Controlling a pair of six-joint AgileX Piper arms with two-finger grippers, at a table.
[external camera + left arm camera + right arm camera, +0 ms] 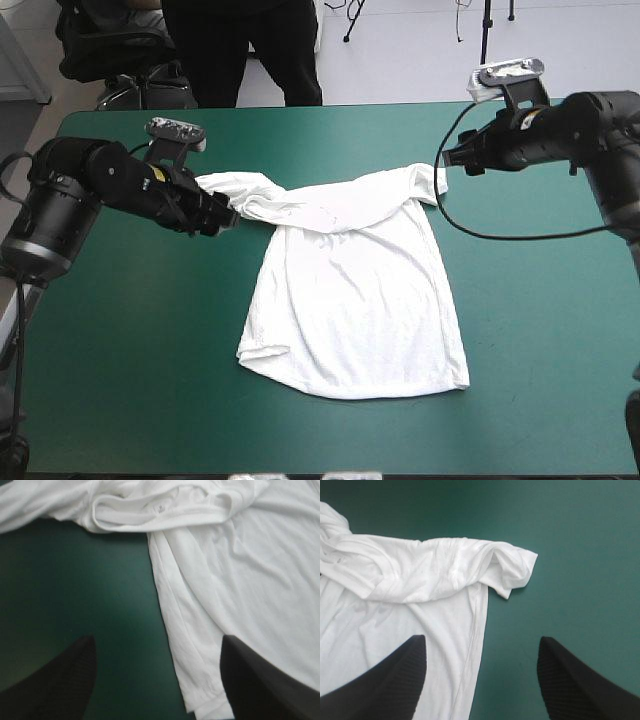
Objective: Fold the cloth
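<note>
- While the T-shirt (pixel 355 300) lies at the middle of the teal-green cover (pixel 130 350), its body spread fairly flat toward the near edge, its shoulder end along the far side is rolled and bunched into a thick band.
- The left gripper (pixel 225 215) hangs well up at the left end of that band, just beside the rumpled left sleeve (pixel 235 188). Its black fingers stand wide apart and hold nothing, and a hemmed strip of the cloth lies below them.
- The right gripper (pixel 448 158) sits toward the far right, near the curled right sleeve (pixel 512 567). Its fingers are equally spread and empty, one over the shirt's side edge and the other over bare cover.
- The collar (pixel 160 507), its label showing, lies caught in the bunched band ahead of the left gripper.
- By the look of it, no fold has yet been made. The step in hand appears to be the approach to the shirt's two side edges, one arm at each end of the band.
- The next move probably calls for each gripper to move toward the near edge, beside the shirt's body, and close on a single layer. Both would then draw outward, left and right, to unroll the band and lay the shoulders flat.
- The left gripper is well above the cloth and must still move nearer the shirt's side. The right gripper sits a little apart from its sleeve and must also move nearer the shirt's side.
</note>
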